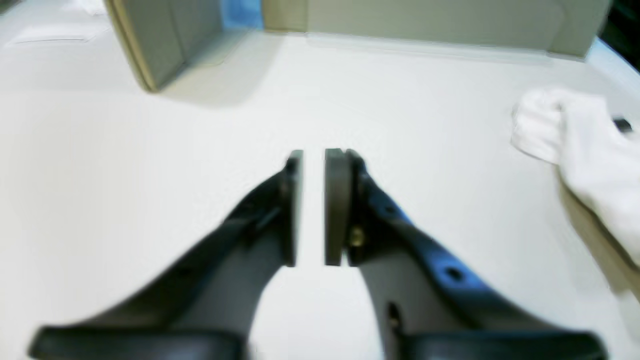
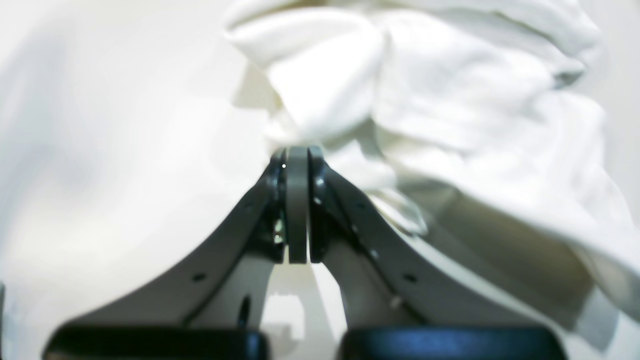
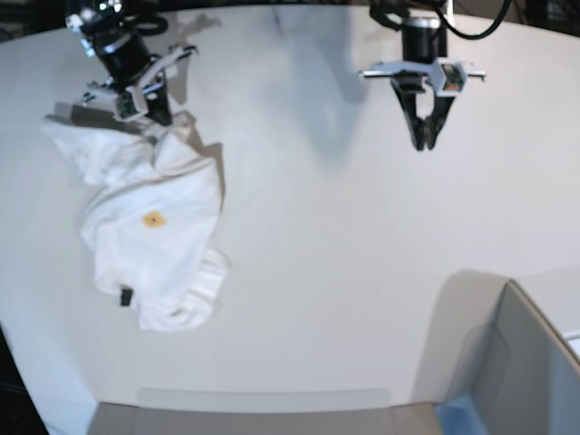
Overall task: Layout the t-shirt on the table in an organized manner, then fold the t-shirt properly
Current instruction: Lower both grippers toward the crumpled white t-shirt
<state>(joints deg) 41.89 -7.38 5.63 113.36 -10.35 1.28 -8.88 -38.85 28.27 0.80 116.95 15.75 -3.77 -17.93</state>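
- My right hand [image 2: 298,150] pinches the t-shirt's [image 3: 149,231] top edge, shirt crumpled on the desk [image 3: 344,272].
- My left hand [image 1: 313,157], narrowly parted, holds nothing, well apart from the t-shirt.

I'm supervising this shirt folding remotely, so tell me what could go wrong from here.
1. Only the right end effector grips the t-shirt, by one bunched edge; pulling from there may drag the crumpled heap rather than spread it.
2. The left end effector hangs slightly open above bare table, well away from the cloth, so it must cross over before it can help.
3. The grey bin sits at the table's near corner; a wide sweep might clip it.
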